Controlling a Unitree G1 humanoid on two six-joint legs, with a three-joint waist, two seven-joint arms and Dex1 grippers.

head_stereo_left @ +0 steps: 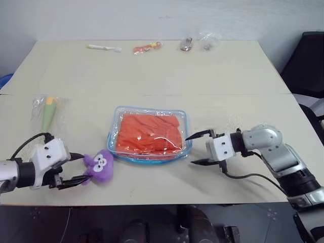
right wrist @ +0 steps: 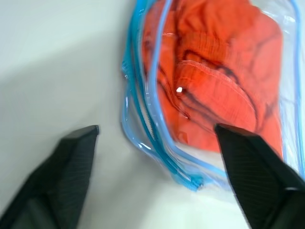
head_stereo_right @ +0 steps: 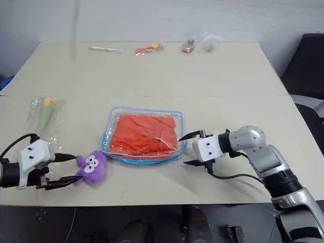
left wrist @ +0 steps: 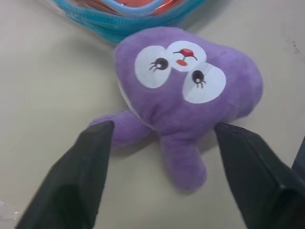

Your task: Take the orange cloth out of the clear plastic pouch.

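Cloth [head_stereo_left: 150,132], soft and light, lies inside the slippery pouch [head_stereo_left: 112,132]; pinch a fold through the zip edge. Right gripper [head_stereo_left: 199,148] beside the pouch, jaws spread; left gripper [head_stereo_left: 77,168] spread around the plush [head_stereo_left: 99,165].

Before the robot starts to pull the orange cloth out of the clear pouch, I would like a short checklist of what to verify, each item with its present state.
1. Orange cloth is inside the clear plastic pouch: ok, not yet taken out.
2. Right hand is open and beside the pouch's edge: ok, fingers apart, holding nothing.
3. Left hand is free to hold the pouch: not ok, its open fingers stand on either side of the purple plush toy.
4. Pouch zipper is open: cannot tell.
5. Pouch lies flat on the table: ok.
6. Toy is away from the pouch: not ok, it lies close to the corner.
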